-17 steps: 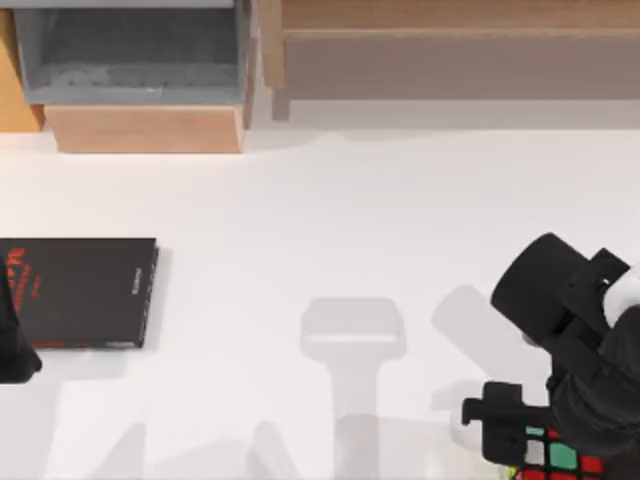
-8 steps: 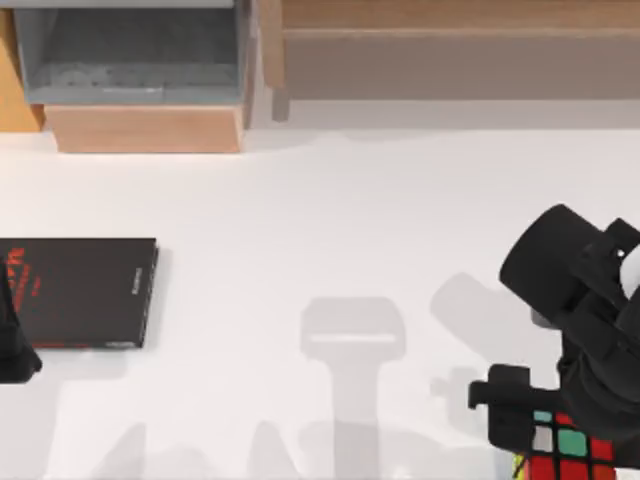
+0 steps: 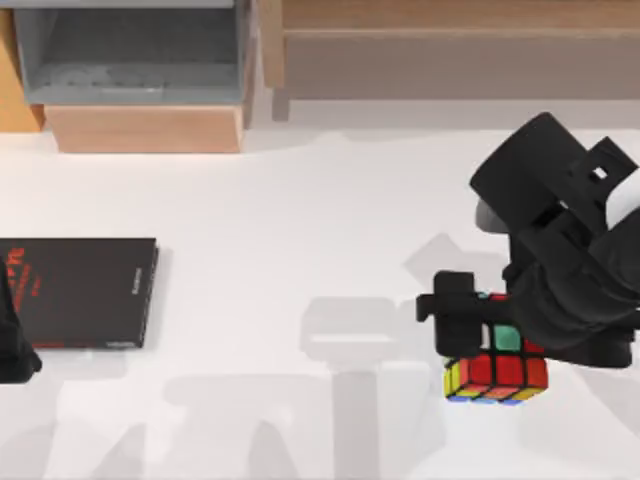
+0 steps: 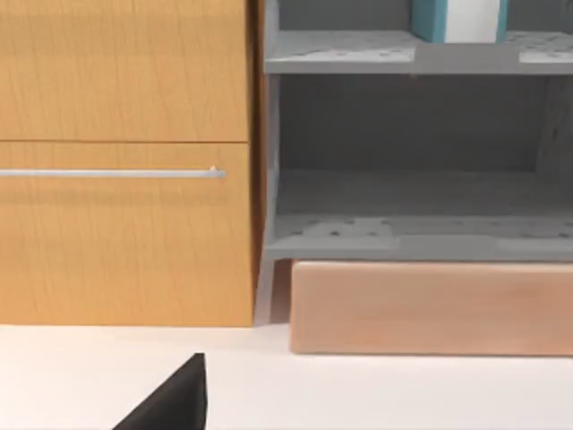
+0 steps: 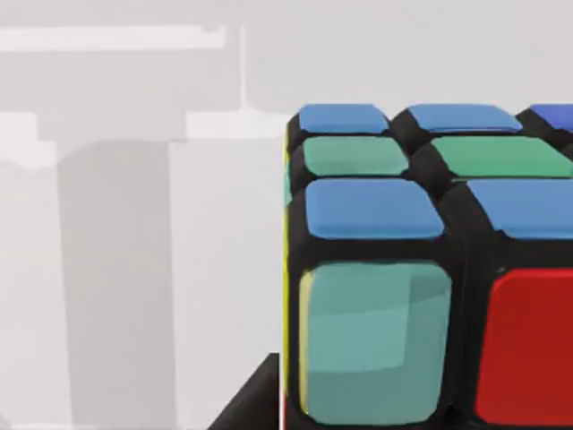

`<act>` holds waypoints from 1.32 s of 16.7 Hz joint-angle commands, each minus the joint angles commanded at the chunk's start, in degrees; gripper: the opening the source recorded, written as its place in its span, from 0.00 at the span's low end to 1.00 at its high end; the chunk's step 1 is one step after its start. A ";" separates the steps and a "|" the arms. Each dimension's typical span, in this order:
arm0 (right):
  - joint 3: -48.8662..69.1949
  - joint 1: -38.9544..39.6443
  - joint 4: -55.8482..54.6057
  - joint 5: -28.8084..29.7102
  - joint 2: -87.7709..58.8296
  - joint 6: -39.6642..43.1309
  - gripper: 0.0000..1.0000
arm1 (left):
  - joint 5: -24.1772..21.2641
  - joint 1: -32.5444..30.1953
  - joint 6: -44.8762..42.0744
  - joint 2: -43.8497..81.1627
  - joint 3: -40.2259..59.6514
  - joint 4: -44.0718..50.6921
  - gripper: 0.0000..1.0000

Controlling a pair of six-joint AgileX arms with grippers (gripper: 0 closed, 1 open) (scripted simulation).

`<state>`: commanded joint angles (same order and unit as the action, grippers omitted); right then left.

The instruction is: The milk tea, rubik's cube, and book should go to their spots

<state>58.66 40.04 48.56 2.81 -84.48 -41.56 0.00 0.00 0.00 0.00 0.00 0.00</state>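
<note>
Right gripper (image 3: 490,335) is over the right side of the table (image 3: 300,210), and it has the cube (image 3: 497,372) pinched between its fingers. From above, the cube's red and yellow stickers poke out just below the black gripper body, with one teal sticker peeking through higher up. The cube looks lifted off the table, though how far is hard to say. Its shadow, and the arm's, fall to the left across the white surface.

On the right wrist camera the cube (image 5: 430,269) sits right up close: blue and green stickers on one face, teal and red on another, a thin yellow edge along the corner. White table lies behind it, crossed by grey shadows.

Over on the left, the left arm (image 3: 15,345) sits parked at the table's left edge, partly over the black book (image 3: 85,290) with red lettering. That book lies flat on the left side. I cannot tell how the left gripper's fingers stand.

The left wrist camera looks at the back of the table: a wooden cabinet (image 4: 125,161) with a metal handle (image 4: 112,173), a grey shelf unit (image 4: 416,161) beside it, and a teal and white milk tea carton standing on the upper shelf. A wooden block (image 4: 430,307) sits below the shelves.
</note>
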 joint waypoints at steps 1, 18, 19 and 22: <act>3.42 -0.43 -3.73 1.23 -1.20 2.81 0.00 | 0.00 0.00 0.00 0.00 0.00 0.00 1.00; 35.55 -6.54 -53.44 32.19 -15.10 40.57 0.00 | 0.00 0.00 0.00 0.00 0.00 0.00 1.00; 35.33 -6.22 -53.36 32.09 -14.76 40.39 0.00 | 0.00 0.00 0.00 0.00 0.00 0.00 1.00; 37.56 -8.21 -53.29 31.81 -15.37 38.68 0.00 | 0.00 0.00 0.00 0.00 0.00 0.00 1.00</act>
<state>96.22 31.84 -4.74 34.62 -99.85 -2.88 0.00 0.00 0.00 0.00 0.00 0.00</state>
